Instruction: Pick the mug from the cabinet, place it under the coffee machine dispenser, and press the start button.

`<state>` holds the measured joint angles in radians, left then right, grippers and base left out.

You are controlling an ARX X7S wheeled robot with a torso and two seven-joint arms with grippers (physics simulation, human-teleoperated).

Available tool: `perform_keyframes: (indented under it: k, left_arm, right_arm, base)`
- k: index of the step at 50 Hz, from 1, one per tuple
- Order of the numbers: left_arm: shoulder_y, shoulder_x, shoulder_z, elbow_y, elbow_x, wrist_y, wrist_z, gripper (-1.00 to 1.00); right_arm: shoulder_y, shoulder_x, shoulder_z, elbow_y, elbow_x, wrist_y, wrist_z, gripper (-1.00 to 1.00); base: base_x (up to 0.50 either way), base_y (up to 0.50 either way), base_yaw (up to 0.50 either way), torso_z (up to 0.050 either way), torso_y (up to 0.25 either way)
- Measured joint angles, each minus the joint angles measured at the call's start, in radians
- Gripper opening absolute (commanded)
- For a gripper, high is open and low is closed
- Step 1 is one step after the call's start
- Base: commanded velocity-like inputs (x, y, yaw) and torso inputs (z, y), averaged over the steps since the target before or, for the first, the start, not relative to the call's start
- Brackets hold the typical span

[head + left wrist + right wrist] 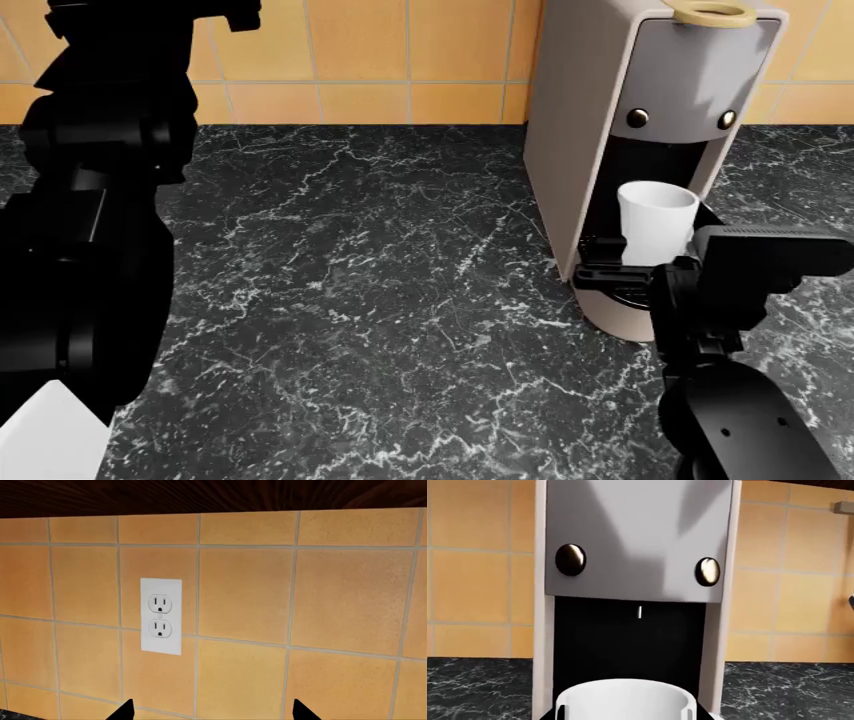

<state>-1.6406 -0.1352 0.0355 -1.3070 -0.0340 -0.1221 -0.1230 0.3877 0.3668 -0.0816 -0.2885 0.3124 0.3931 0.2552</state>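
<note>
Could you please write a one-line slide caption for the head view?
White mug standing upright in the coffee machine recess, right pincer around its base, on a black marble counter.

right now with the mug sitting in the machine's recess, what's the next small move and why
Probably open the right gripper and draw it straight back. The mug stands upright in the coffee machine dispenser recess, with the fingers flanking its lower body. Once clear, it can rise to one of the two round buttons; which one starts it is not shown.

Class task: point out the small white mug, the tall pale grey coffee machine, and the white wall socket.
Small white mug point(657, 222): head view, on its side wall.
Tall pale grey coffee machine point(567, 130): head view, left side panel.
White wall socket point(161, 616): left wrist view, faceplate middle.
</note>
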Motion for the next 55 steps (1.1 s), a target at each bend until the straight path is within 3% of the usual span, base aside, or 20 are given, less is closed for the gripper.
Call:
perform_keyframes:
  k: [38,39,55]
  left_arm:
    - [0.004,0.002,-0.012,0.000,0.010,-0.001,0.003,1.00]
    - [0.005,0.002,-0.012,0.000,0.010,-0.001,0.003,1.00]
    - [0.010,0.007,-0.016,0.000,0.014,0.001,0.004,1.00]
  right_arm:
    - [0.054,-0.034,-0.028,0.147,-0.080,-0.103,-0.006,-1.00]
    - [0.054,-0.033,-0.029,0.146,-0.080,-0.102,-0.005,1.00]
    - [0.043,-0.014,-0.044,0.104,-0.096,-0.062,0.016,1.00]
  base:
    - [0.01,0.00,0.00,0.000,0.000]
    - [0.01,0.00,0.01,0.000,0.000]
    - [0.00,0.00,0.00,0.000,0.000]
